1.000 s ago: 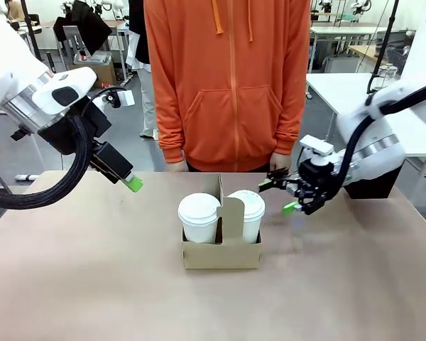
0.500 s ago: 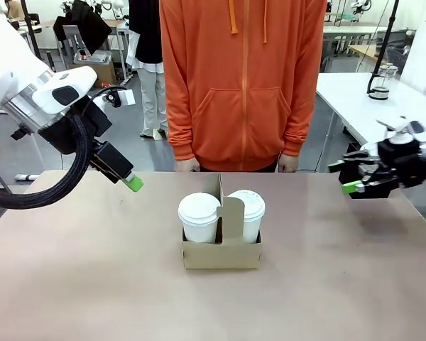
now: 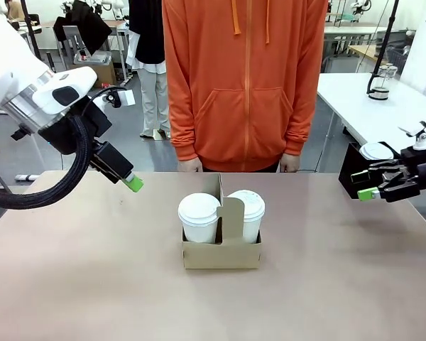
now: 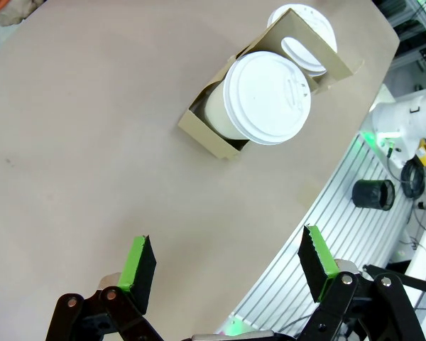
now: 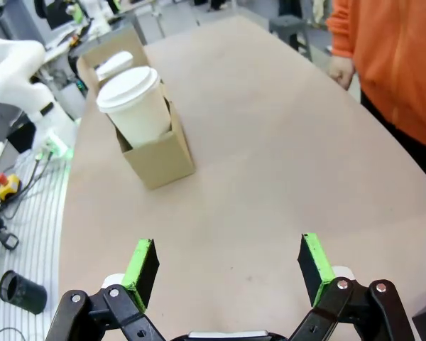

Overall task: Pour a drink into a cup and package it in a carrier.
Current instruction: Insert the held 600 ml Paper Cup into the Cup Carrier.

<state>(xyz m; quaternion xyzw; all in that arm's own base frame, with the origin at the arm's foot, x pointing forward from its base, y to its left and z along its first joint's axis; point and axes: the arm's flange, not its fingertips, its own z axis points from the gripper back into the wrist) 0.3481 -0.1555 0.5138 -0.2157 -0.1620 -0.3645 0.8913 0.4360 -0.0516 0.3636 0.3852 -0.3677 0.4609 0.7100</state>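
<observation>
Across my bench [image 3: 71, 284] stands a person in an orange hoodie [image 3: 245, 78]; a black box [image 3: 355, 170] sits far right.

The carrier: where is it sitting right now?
In the front view the carrier stands mid-table before the person, holding two lidded cups, apart from both open grippers.

Bright, even overhead light, no glare. Soft shadow under the carrier [image 3: 221, 250] on the table [image 3: 92, 284]. Wrist views w/ wide-angle bending at edges; all sharp.
</observation>
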